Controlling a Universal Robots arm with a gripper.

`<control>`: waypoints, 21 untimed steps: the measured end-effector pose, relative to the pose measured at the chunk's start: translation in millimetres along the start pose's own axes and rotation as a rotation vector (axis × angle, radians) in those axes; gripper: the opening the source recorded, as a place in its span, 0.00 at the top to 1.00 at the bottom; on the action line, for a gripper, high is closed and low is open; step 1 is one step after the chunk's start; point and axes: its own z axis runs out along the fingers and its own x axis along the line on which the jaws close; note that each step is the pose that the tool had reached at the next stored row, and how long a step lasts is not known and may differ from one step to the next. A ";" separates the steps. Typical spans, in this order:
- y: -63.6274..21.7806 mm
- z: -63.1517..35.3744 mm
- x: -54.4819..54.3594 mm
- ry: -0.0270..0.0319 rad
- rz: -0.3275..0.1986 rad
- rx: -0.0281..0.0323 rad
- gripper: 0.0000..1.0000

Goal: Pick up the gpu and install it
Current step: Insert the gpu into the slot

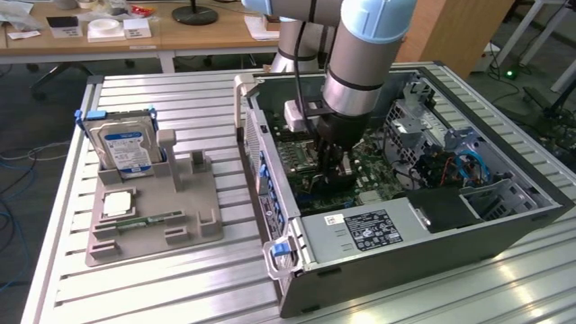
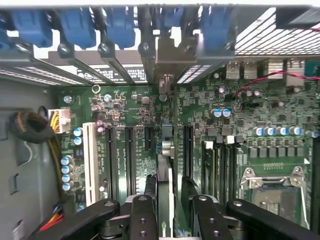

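Exterior view showed the open black-and-silver computer case (image 1: 405, 223) lying sidelong, motherboard exposed for reach; the black two-fingered gripper (image 1: 335, 165) hung inside it; its jaws stood part-open astride the thin green gpu card (image 2: 166, 165), edge-on above a motherboard slot, seemingly slackened off it.

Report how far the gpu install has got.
Done: the gpu is off the grey holder, where the hard drive stands, and it sits edge-on in a motherboard slot. In hand: the gripper straddles the card's top edge inside the case. Left: full seating cannot be confirmed; the gripper is not yet out.
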 end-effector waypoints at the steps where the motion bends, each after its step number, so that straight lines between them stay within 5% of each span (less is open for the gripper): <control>1: 0.0 -2.6 -0.1 0.0000 0.000 0.0000 0.66; 10: 0.0 -22.3 -0.5 0.0000 0.000 0.0000 0.66; 15: 0.0 -23.1 -0.5 -0.0001 0.000 0.0000 0.67; 21: 0.0 -23.1 -0.5 0.0000 0.000 0.0000 0.90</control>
